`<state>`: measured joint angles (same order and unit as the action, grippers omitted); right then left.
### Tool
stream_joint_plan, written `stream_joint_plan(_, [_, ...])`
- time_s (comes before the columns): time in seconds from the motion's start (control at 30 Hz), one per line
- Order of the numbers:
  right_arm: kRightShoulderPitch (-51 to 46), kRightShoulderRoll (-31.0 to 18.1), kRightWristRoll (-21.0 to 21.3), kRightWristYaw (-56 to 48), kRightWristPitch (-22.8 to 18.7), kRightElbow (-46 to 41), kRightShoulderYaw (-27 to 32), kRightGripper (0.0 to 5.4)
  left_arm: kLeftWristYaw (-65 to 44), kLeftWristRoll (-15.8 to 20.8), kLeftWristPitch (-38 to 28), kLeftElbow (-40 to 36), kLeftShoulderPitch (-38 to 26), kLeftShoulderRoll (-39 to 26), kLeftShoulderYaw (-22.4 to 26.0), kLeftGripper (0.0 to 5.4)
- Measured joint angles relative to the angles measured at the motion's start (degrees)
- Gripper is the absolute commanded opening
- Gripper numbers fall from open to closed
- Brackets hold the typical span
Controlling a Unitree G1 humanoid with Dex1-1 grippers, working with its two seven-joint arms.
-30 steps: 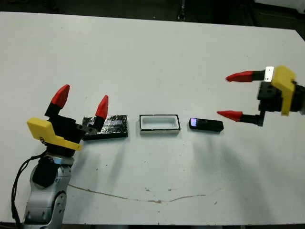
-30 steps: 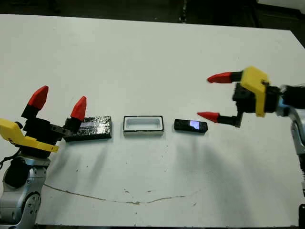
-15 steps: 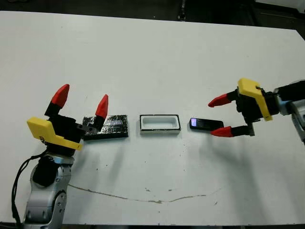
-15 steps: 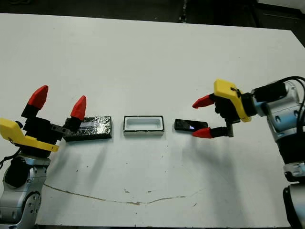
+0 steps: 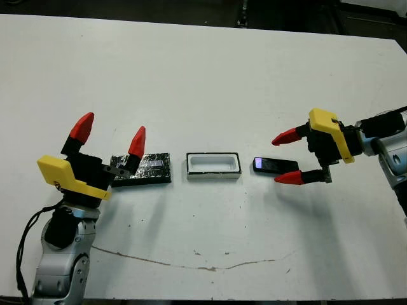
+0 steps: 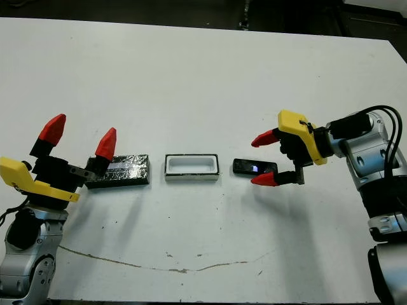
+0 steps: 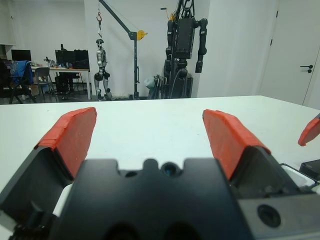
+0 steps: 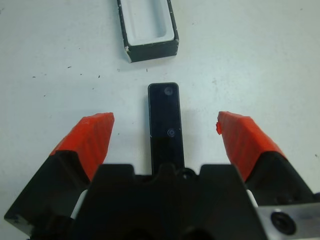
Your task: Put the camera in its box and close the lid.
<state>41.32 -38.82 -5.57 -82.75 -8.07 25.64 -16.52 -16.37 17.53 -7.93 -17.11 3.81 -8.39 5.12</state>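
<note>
Camera (image 5: pixel 275 166) between spread right fingers (image 5: pixel 285 136), box (image 5: pixel 213 165) just beside.

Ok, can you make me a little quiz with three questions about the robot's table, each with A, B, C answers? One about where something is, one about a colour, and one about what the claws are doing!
1. What lies between the lid and the camera?
A. the box
B. a cup
C. nothing

2. What colour is the inside of the box?
A. red
B. white
C. green

3. What is the right gripper doing?
A. squeezing the camera shut
B. open, with a finger on each side of the camera's end
C. holding the lid

Answers:
1. A, the three things lie in a row with the box in the middle.
2. B, the tray is white inside with a thin black rim.
3. B, the right wrist view shows the red fingertips spread apart, with gaps to the camera.
</note>
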Motion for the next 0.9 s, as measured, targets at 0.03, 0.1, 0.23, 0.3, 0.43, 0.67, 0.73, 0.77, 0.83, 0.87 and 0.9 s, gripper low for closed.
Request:
stream_joint_plan(0.03, [-0.01, 0.13, 0.09, 0.03, 0.08, 0.01, -0.01, 5.38, 0.0, 0.01, 0.0, 0.0, 0.0, 0.01, -0.01, 5.4])
stream_joint_plan(0.1, [-0.03, 0.29, 0.55, 0.16, 0.47, 0.07, -0.03, 5.38, -0.01, 0.04, 0.02, 0.0, 0.0, 0.01, -0.03, 5.4])
stream_joint_plan(0.23, [-0.38, 0.56, 1.32, 0.61, 2.19, 0.35, -0.19, 5.38, -0.02, 0.03, 0.02, 0.0, 0.0, 0.01, -0.05, 5.4])
stream_joint_plan(0.3, [-0.67, 0.85, 1.75, 0.65, 2.46, 0.55, -0.34, 5.38, -0.02, 0.03, 0.02, 0.0, 0.0, 0.01, -0.07, 5.4])
stream_joint_plan(0.43, [-1.39, 1.14, 1.9, 0.77, 2.67, 0.62, -0.5, 5.38, -0.02, 0.03, 0.02, 0.0, 0.01, 0.01, -0.08, 5.4])
stream_joint_plan(0.67, [-1.81, 1.15, 2.4, 0.89, 0.68, -0.28, -1.21, 5.27, -0.02, 0.04, 0.02, -0.04, 0.03, 0.01, -0.19, 5.4])
stream_joint_plan(0.73, [-2.17, 1.16, 2.49, 0.96, 0.42, -0.57, -1.43, 5.08, -0.02, 0.04, 0.02, -0.04, 0.03, 0.01, -0.19, 5.4])
stream_joint_plan(0.77, [-2.49, 1.17, 2.49, 1.04, 0.42, -0.73, -1.44, 4.97, -0.02, 0.04, 0.02, -0.04, 0.04, 0.01, -0.19, 5.4])
stream_joint_plan(0.83, [-3.12, 1.22, 2.49, 1.34, 0.42, -0.97, -1.44, 4.68, -0.04, 0.04, 0.02, -0.04, 0.04, 0.01, -0.19, 5.4])
stream_joint_plan(0.87, [-3.44, 1.26, 2.49, 1.64, 0.42, -1.05, -1.43, 4.53, -0.04, 0.04, 0.02, -0.04, 0.05, 0.01, -0.19, 5.4])
stream_joint_plan(0.9, [-3.77, 1.37, 2.43, 2.02, 0.43, -1.17, -1.37, 4.44, -0.03, 0.04, 0.04, -0.06, 0.06, 0.01, -0.19, 5.4])
